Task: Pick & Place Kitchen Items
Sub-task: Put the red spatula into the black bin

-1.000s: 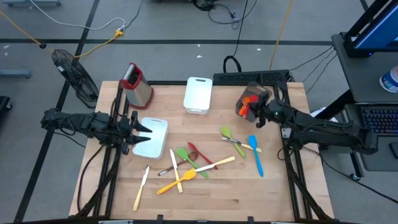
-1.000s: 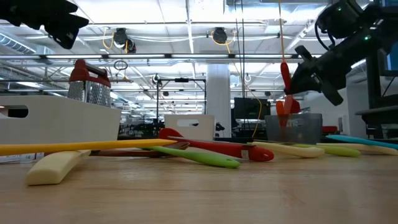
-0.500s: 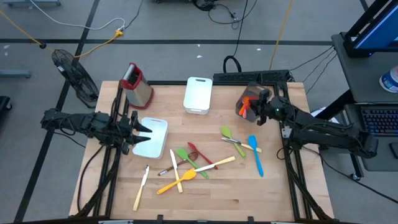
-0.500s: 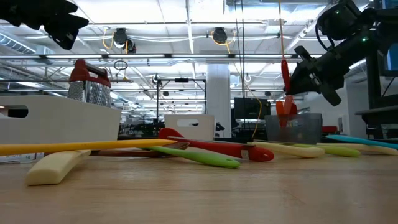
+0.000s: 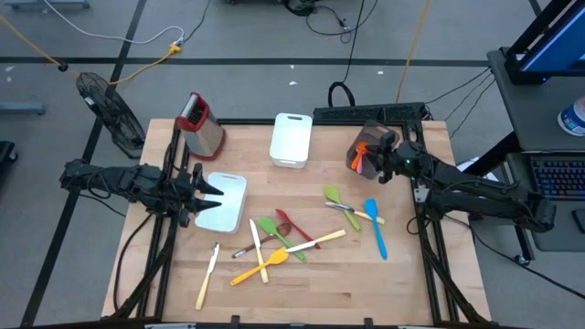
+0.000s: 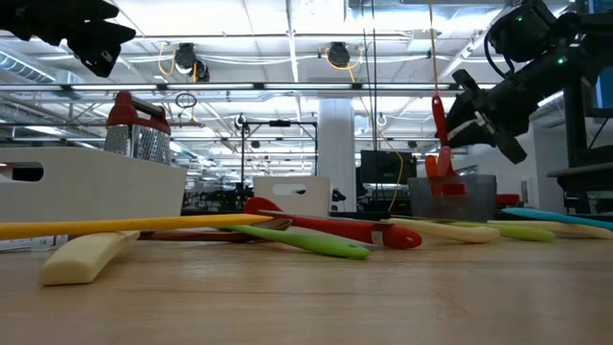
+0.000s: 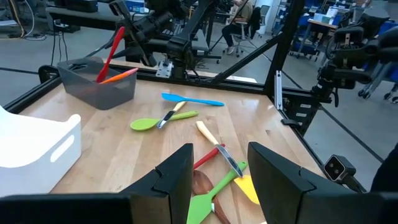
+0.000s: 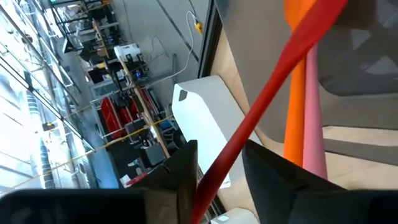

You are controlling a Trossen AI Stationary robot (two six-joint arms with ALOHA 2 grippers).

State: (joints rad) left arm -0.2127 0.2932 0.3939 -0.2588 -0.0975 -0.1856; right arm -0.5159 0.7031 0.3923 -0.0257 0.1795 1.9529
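At upper right of the high view, the red utensil (image 6: 440, 120) is loosely flanked by the parting right gripper (image 6: 462, 113) above the grey bin (image 6: 450, 196); it could be tipped outside. The left gripper (image 7: 219, 167) is held spread.

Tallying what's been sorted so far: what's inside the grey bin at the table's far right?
In the grey bin: a red utensil standing up, an orange one, and a pink handle beside it. Their lower ends are hidden by the bin wall.
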